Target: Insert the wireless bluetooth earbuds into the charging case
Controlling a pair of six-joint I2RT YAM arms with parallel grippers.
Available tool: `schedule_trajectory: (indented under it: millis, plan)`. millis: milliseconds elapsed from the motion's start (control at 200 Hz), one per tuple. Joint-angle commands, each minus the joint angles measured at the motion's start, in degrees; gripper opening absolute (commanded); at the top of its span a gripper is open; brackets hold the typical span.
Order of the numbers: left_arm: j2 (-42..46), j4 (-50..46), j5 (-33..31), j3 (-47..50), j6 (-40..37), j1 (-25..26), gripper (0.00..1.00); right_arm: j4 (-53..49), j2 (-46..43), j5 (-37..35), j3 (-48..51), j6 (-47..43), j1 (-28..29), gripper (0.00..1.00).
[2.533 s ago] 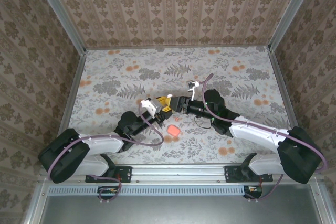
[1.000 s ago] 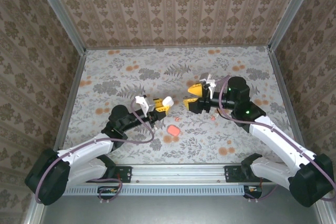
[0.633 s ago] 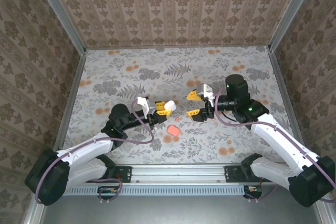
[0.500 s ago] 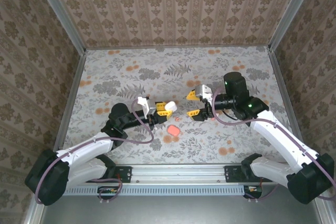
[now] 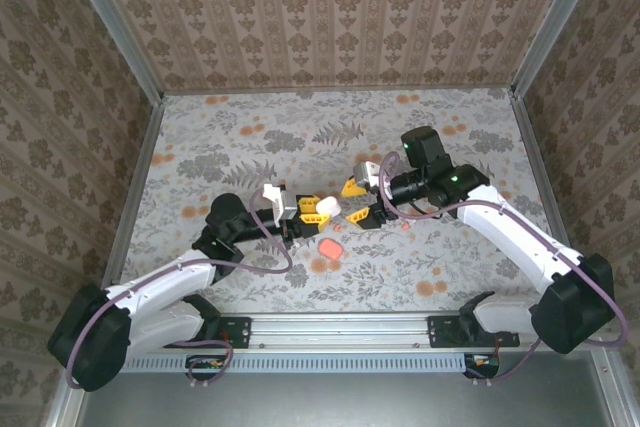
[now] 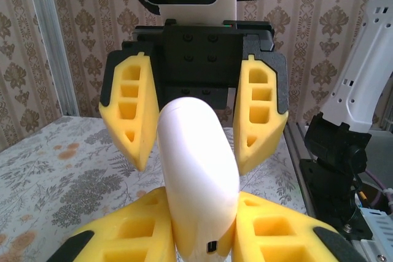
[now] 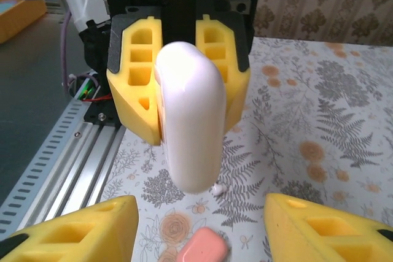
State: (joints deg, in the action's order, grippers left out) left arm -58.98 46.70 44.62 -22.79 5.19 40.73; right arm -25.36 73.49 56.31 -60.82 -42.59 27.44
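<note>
The left gripper [image 5: 312, 209] was closed tightly on the lower end of the white case [image 5: 323, 204] and held it in the air above the patterned table [image 5: 200, 147], with the rounded end of the case pointing to the right arm. The right gripper [image 5: 362, 201] stood directly opposite to it. Its yellow fingers [image 7: 67, 228] were apart, one on each side of the free end of the case, and in the left wrist view a gap was visible on both sides, so it gripped nothing. One earbud [image 7: 218, 189], a tiny pale piece, lay on the table under the held case, near the pink case [image 5: 331, 247]. A second tiny pinkish piece [image 5: 404, 226] lay on the table just beside the right gripper, on its right side.
</note>
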Motion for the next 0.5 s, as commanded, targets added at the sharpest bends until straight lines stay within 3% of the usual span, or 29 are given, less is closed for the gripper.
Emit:
schedule_trajectory:
  millis: [0, 185, 495]
  plan:
    - [-0.3, 2.43, 1.8, -1.74, 0.44, 0.07, 0.22, -2.72, 1.71, 4.05, -2.73, -3.21, 0.97, 0.56]
    - [-0.5, 2.48, 1.66, -1.65, 0.55, 0.3, 0.22, -4.82, 4.19, 5.47, -5.3, -5.23, 2.06, 0.5]
    - [-0.44, 2.33, 1.55, -1.65, 0.47, 0.44, 0.22, -5.03, 4.25, 6.2, -5.84, -6.18, 2.44, 0.32]
